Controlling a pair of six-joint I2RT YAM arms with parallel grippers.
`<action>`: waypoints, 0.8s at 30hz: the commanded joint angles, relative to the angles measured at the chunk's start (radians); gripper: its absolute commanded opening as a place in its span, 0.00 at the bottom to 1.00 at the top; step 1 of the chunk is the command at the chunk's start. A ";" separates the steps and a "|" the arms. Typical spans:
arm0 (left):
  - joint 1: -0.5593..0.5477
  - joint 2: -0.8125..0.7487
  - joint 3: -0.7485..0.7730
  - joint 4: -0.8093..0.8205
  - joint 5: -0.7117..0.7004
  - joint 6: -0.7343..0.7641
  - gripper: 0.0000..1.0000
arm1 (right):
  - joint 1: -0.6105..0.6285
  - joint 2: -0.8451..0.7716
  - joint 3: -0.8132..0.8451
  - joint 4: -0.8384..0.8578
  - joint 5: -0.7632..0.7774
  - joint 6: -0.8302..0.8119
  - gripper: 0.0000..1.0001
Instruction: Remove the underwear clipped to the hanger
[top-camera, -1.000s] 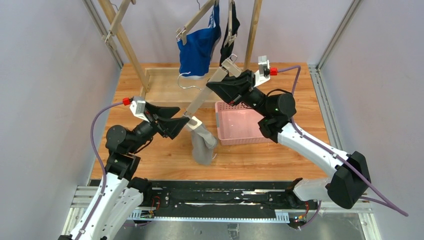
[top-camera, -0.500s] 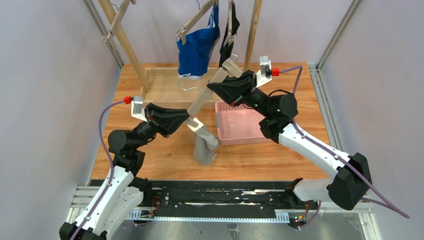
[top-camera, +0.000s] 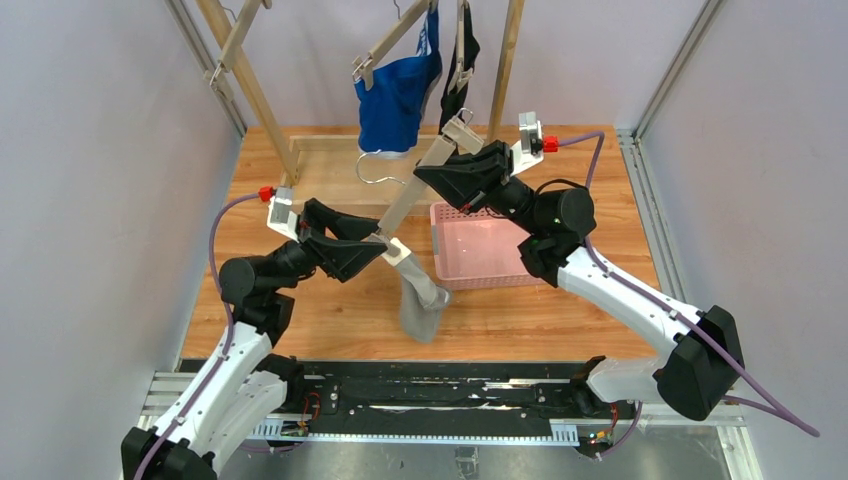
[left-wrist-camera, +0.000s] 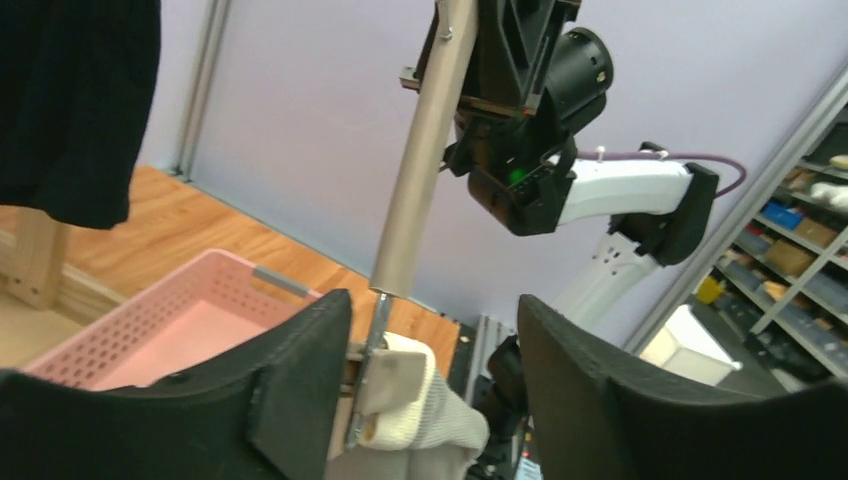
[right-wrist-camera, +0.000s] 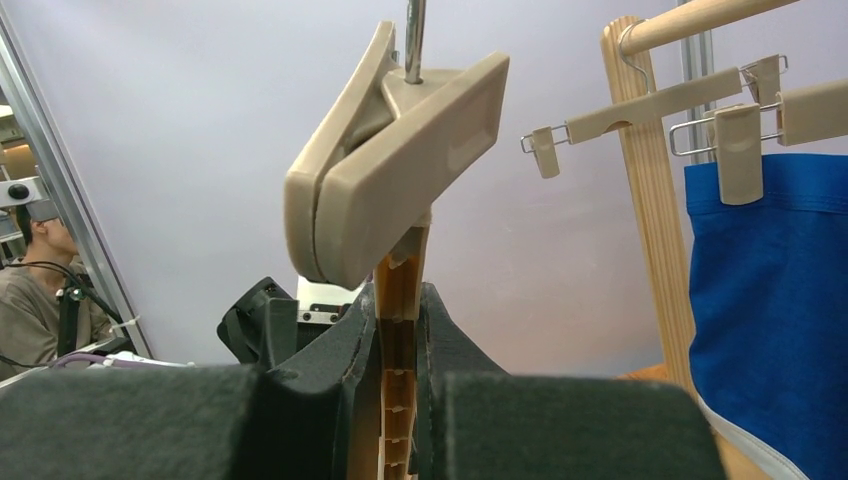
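Note:
My right gripper (top-camera: 440, 172) (right-wrist-camera: 400, 300) is shut on the plastic bar of a clip hanger (top-camera: 415, 190), holding it slanted above the table. The light grey underwear (top-camera: 420, 300) (left-wrist-camera: 445, 425) dangles from the hanger's lower clip (top-camera: 393, 248) (left-wrist-camera: 392, 380). My left gripper (top-camera: 378, 243) (left-wrist-camera: 432, 305) stands open around that clip; the clip lies against one finger (left-wrist-camera: 290, 390), the other is apart. The bright blue underwear (top-camera: 395, 95) (right-wrist-camera: 770, 300) and the black underwear (top-camera: 460, 55) (left-wrist-camera: 70, 100) hang clipped on the rack behind.
A pink perforated basket (top-camera: 480, 275) (left-wrist-camera: 180, 315) sits on the wooden table right of the grey fabric. The wooden rack's posts (top-camera: 505, 65) (right-wrist-camera: 650, 200) rise at the back, with a bare clip hanger (right-wrist-camera: 680, 95) on its rail. A wire hook (top-camera: 375, 165) sticks out from the held hanger.
My left gripper narrowed on the lower clip, then widened again, and its arm moved slightly right. The grey underwear swung a little to the right. The right arm stayed put.

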 joint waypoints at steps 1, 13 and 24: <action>-0.004 -0.047 0.008 0.008 0.009 0.014 0.72 | 0.005 -0.017 0.019 0.038 -0.004 -0.012 0.01; -0.004 -0.073 0.004 -0.089 -0.046 0.088 0.75 | 0.004 -0.023 0.039 0.051 -0.038 0.011 0.01; -0.004 -0.092 0.013 -0.139 -0.111 0.141 0.77 | 0.005 -0.059 0.024 0.050 -0.045 0.017 0.01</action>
